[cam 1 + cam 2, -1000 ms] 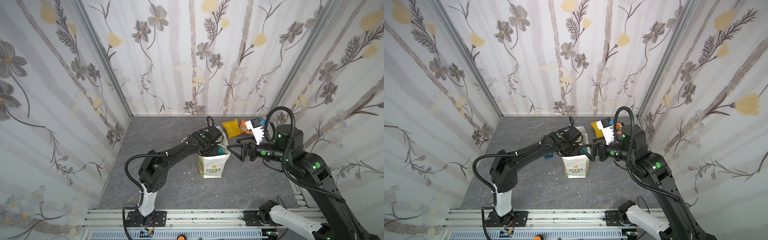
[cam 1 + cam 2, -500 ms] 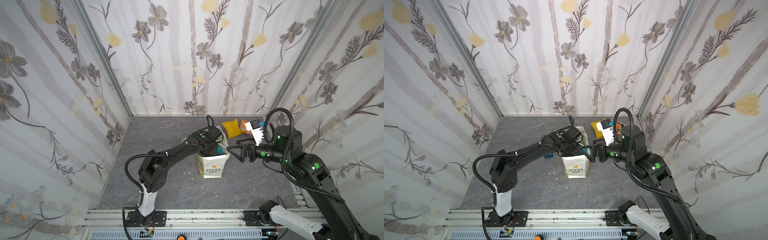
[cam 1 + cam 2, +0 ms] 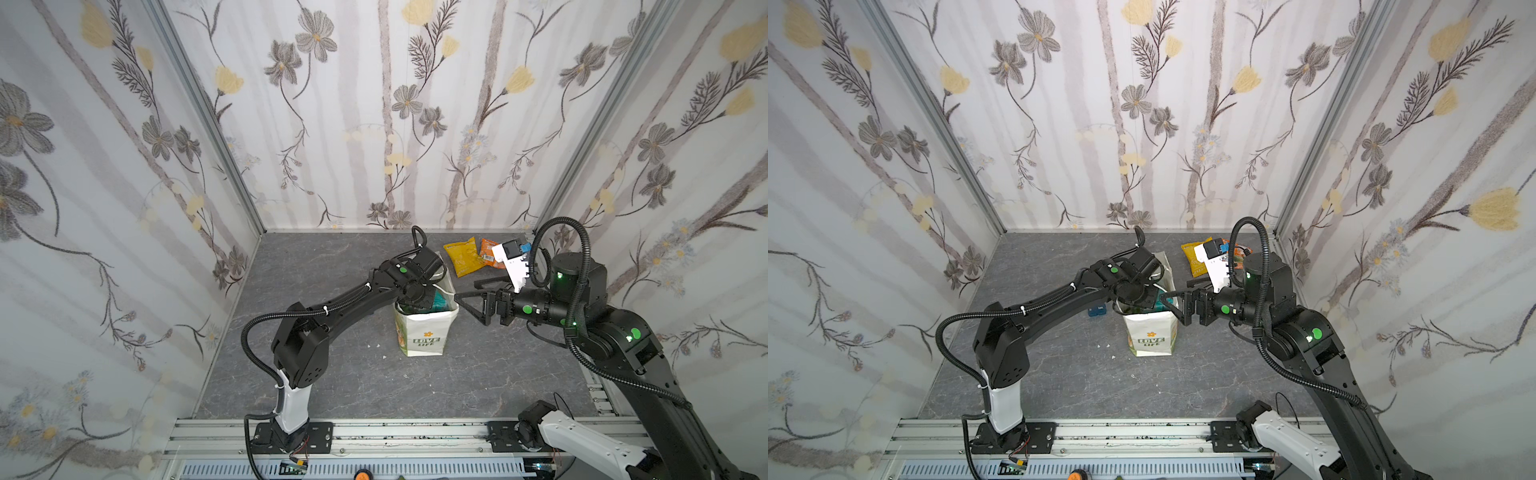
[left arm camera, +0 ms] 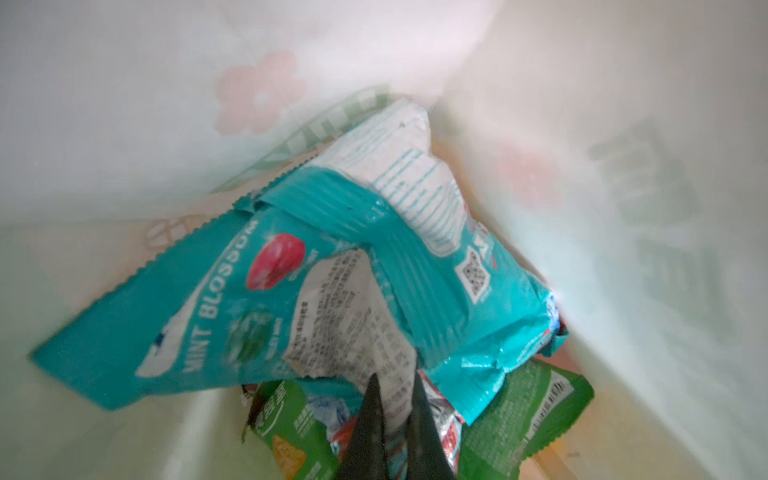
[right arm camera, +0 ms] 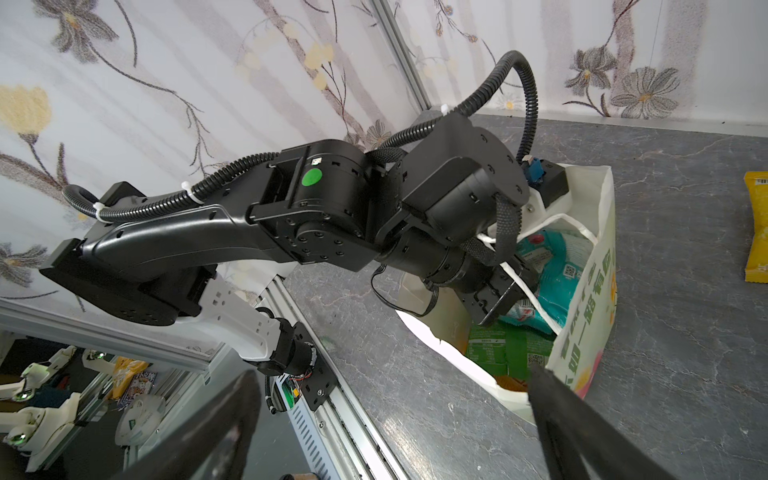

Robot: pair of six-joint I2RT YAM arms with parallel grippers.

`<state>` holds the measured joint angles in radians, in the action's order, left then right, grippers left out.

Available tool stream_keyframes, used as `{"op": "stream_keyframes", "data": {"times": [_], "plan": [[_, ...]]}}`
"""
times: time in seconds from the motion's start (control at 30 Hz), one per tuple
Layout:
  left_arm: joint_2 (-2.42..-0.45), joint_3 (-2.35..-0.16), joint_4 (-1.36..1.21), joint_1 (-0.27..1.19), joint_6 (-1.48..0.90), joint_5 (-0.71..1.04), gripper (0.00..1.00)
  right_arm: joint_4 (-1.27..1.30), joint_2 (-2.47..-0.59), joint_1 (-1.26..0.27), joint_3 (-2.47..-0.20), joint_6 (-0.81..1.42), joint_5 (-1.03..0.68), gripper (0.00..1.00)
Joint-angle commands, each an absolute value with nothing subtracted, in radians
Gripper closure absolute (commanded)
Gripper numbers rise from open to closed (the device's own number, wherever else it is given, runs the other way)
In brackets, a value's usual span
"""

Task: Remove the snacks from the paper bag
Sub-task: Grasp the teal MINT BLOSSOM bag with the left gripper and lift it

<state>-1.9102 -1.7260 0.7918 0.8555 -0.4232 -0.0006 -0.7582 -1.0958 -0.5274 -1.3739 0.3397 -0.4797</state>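
Note:
The white paper bag (image 3: 424,338) (image 3: 1150,338) stands upright mid-table, its "LOVE LIFE" side facing front. My left gripper (image 4: 397,399) reaches down into it, shut on the white printed flap of a teal snack packet (image 4: 199,299). A green packet (image 4: 519,415) lies underneath. In the right wrist view, teal (image 5: 557,266) and green (image 5: 503,353) packets show through the bag's mouth. My right gripper (image 3: 467,291) (image 3: 1177,291) (image 5: 392,374) stands open and empty by the bag's right rim. A yellow packet (image 3: 463,255) and an orange packet (image 3: 486,251) lie on the table behind.
A small dark blue box (image 3: 1096,310) lies on the grey table left of the bag, partly behind my left arm. Flowered walls close in the back and both sides. A metal rail (image 3: 374,432) runs along the front edge.
My left gripper has closed on the teal packet inside the bag. The right gripper has stayed open beside the bag, almost unmoved.

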Motion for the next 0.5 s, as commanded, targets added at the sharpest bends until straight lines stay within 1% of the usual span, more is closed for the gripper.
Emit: {"op": "stream_keyframes", "data": {"times": [0.0,0.47], "plan": [[-1.890,-1.745,0.798,0.855,-0.429,-0.029,1.00,-0.714,-1.095,-0.529,-1.374,0.347,-0.472,0.01],[-1.852,-1.832,0.867,0.856,-0.401,-0.094,1.00,-0.711,-1.093,-0.529,-1.373,0.350,-0.469,0.01]]}}
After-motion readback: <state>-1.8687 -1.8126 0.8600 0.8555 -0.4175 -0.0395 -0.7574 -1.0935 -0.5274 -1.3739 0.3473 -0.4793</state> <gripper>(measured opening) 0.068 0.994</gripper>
